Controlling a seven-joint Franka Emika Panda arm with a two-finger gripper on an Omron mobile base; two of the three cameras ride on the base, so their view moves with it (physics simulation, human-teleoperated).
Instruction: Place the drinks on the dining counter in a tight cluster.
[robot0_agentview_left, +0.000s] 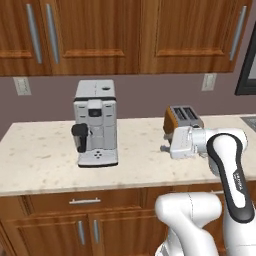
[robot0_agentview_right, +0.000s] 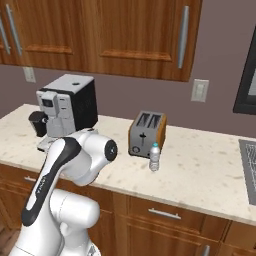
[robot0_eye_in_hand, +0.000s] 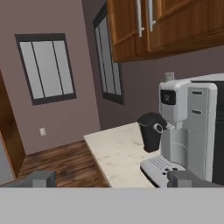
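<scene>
On the speckled counter (robot0_agentview_right: 210, 170), just right of and in front of the toaster (robot0_agentview_right: 146, 133): clear blue-capped water bottle (robot0_agentview_right: 154, 157), upright, long axis vertical, cap up. Well left of it, coffee machine (robot0_agentview_left: 96, 122). Arm folded low at the counter's near edge, wrist level, hand aimed left past the coffee machine. Gripper (robot0_eye_in_hand: 111, 178) fingers spread wide apart, holding nothing.
</scene>
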